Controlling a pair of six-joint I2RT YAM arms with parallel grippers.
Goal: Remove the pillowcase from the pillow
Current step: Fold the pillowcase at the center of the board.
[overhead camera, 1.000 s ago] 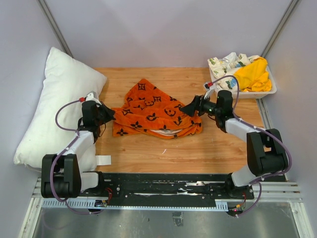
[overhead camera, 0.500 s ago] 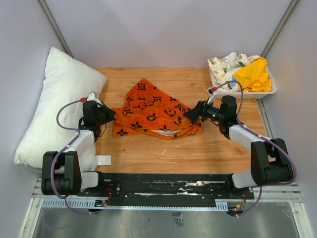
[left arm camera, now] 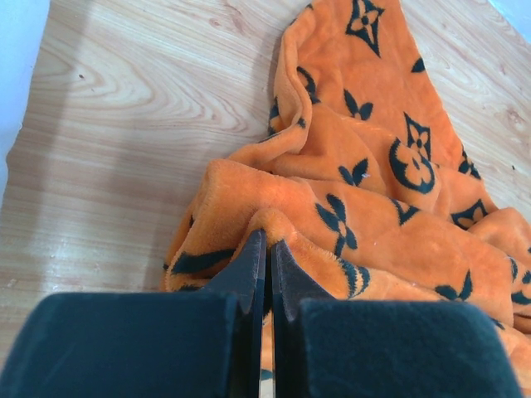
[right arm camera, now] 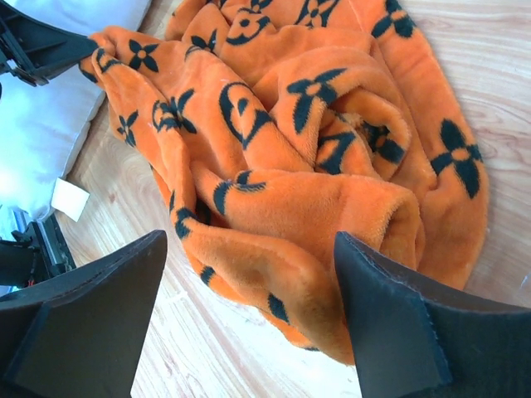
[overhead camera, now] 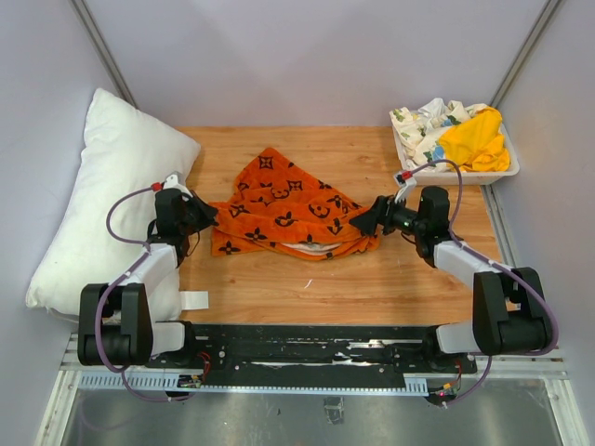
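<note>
Table (overhead camera: 372,279): bare wood on the far and near sides of the cloth heap and to its right. Walls close in on the left, the far side and the right.

Pillow (overhead camera: 102,186): plain white, uncovered, lying along the table's left edge and propped against the left wall. My left arm reaches across just beside it.

Pillowcase (overhead camera: 284,209): orange with black monogram print, crumpled mid-table and apart from the pillow. Its left corner points at the pillow and its right end is bunched into thick folds. All its edges sit well inside the table edges. A white sliver shows under its near edge; can't tell what that is.

White bin (overhead camera: 507,172): far right corner, holding a yellow cloth (overhead camera: 476,139) and a floral cloth (overhead camera: 423,121), well apart from the pillowcase.

Small white tag (overhead camera: 194,299): flat on the wood near my left base.

Left jaws: fully closed, pinching a raised fold at the pillowcase's left corner, low over the wood.

Right jaws: spread wide, gripping nothing, aimed at the bunched right end. Can't tell if the tips touch the fabric.
</note>
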